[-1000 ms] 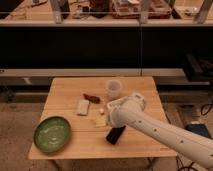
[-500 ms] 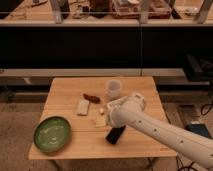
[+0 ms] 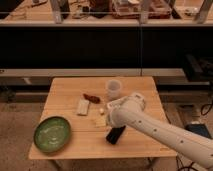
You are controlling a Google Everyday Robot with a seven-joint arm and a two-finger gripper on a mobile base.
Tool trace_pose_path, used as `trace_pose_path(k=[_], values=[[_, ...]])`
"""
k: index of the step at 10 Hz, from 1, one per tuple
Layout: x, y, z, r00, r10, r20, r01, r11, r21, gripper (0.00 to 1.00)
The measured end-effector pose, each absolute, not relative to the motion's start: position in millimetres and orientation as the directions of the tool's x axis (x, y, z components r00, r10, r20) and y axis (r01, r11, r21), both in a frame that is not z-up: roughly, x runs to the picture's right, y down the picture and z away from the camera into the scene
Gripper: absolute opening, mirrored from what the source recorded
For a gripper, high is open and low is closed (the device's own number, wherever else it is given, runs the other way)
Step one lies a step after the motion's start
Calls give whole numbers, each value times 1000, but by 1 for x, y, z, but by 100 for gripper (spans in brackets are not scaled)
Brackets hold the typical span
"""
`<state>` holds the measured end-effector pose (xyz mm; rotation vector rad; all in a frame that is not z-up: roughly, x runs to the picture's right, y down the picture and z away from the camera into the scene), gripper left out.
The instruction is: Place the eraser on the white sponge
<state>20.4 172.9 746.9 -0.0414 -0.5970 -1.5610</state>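
The eraser, a small pale cream block, lies flat on the wooden table near its middle. Up and to its left lies the white sponge, a flat whitish-grey pad, with bare wood between the two. My gripper, a dark shape at the end of the white arm, hangs just right of and below the eraser, well above the table. It is open and holds nothing.
A green plate sits at the table's front left. A translucent white cup stands behind the arm, a dark red-brown elongated thing left of it, and a tiny white lump above the eraser. Dark shelving runs behind the table.
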Motion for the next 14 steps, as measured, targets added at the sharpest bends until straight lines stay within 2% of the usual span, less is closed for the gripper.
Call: trace_pose_path(k=[12, 14], values=[[21, 173, 747, -100, -918, 383, 939, 40, 341, 80], [25, 180, 749, -95, -899, 428, 942, 58, 331, 80]])
